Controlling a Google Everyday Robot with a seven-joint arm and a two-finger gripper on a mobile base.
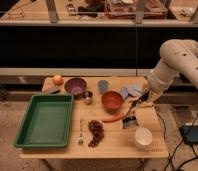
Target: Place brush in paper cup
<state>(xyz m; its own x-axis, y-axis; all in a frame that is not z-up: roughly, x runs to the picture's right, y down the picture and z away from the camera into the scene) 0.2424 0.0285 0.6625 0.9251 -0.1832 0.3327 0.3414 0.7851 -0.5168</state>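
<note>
Carry step in hand, by my reading. End effector [140, 101] hangs over the right part of the pale wooden worktop [117, 142], jaws together, clamped on the handle of the slim black-handled brush [130, 117]. Brush slants down and leftward, its dark squarish head low over the worktop, just right of a thin orange-red carrot-like item [113, 119].

Short wide white paper cup [142, 137] stands upright on the near right corner, nearer than the brush head, apart from it.

Next: shift brush nearer and slightly right, head over the cup mouth, lower, release.

Hard to make out: the grip point on the handle; whether the head touches the worktop.
</note>
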